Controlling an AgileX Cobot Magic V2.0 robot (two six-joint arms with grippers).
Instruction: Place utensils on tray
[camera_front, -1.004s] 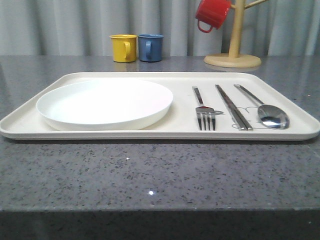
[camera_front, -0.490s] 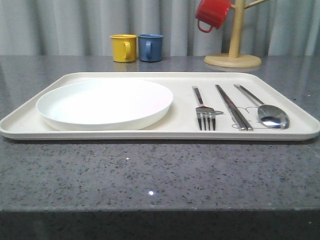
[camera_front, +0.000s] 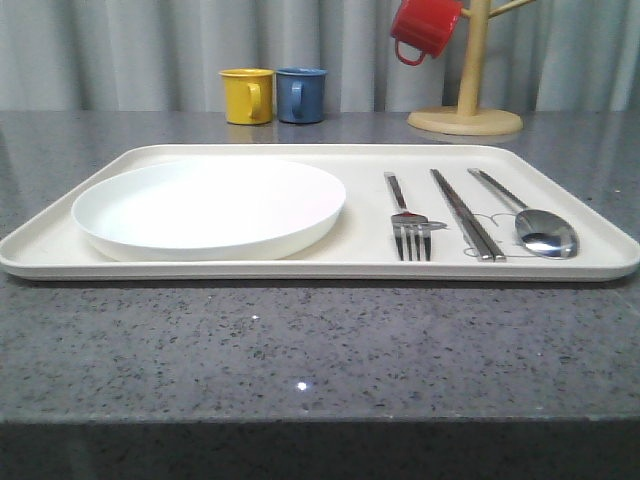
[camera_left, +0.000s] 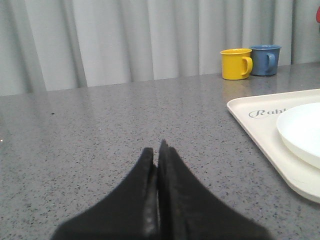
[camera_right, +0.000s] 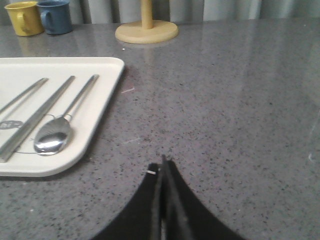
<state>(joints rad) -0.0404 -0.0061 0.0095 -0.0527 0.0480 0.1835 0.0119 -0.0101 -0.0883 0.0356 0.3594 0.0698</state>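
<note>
The cream tray (camera_front: 250, 153) lies across the grey table. On its right part lie the silver fork (camera_front: 408, 227), the chopsticks (camera_front: 466, 215) and the spoon (camera_front: 540, 228), side by side. The right wrist view has the spoon (camera_right: 52, 135) and chopsticks (camera_right: 35, 119) on the tray (camera_right: 107, 107). My left gripper (camera_left: 157, 150) is shut and empty over bare table, to the left of the tray (camera_left: 250, 122). My right gripper (camera_right: 162, 165) is shut and empty over bare table, to the right of the tray.
A round white plate (camera_front: 210, 207) fills the tray's left part. At the back stand a yellow mug (camera_front: 247, 96), a blue mug (camera_front: 301, 95) and a wooden mug tree (camera_front: 466, 110) with a red mug (camera_front: 424, 27) hanging.
</note>
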